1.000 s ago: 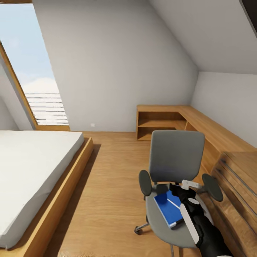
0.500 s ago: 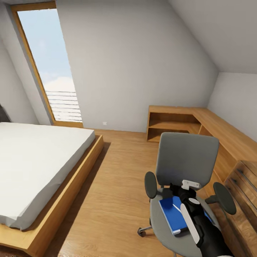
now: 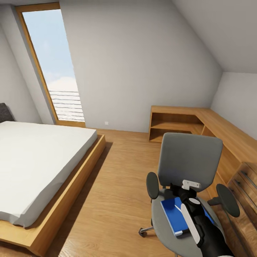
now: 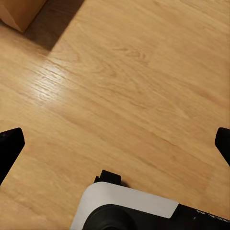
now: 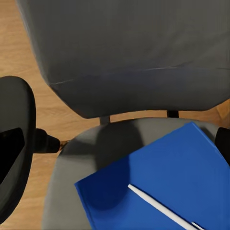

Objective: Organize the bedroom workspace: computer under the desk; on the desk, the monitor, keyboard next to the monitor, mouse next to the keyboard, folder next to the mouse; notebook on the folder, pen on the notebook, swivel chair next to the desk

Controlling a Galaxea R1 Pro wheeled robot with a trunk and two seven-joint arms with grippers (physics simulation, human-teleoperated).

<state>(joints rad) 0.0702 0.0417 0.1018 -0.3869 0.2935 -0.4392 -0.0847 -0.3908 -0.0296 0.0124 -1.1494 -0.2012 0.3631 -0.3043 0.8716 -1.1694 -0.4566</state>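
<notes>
The grey swivel chair (image 3: 191,160) stands at the lower right of the head view, its backrest (image 5: 129,52) facing me. On its seat lies the blue folder (image 3: 173,216) (image 5: 182,167), and the thin white pen (image 5: 158,206) rests on top of it. My right gripper (image 3: 177,190) (image 5: 115,143) hovers open over the seat between backrest and folder, touching nothing. My left gripper (image 4: 115,143) is open over bare wood floor. Desk, computer, monitor, keyboard, mouse and notebook are out of view.
A low bed (image 3: 35,160) with a wooden frame (image 3: 64,200) takes up the left. A tall window (image 3: 53,71) is behind it. A wooden shelf unit (image 3: 171,125) runs along the right wall to a wooden drawer chest (image 3: 246,192). Wood floor (image 3: 117,185) lies between.
The camera has turned, so the whole picture shifted: more of the window and bed shows, and the chair sits slightly further right. My right arm stays over the folder.
</notes>
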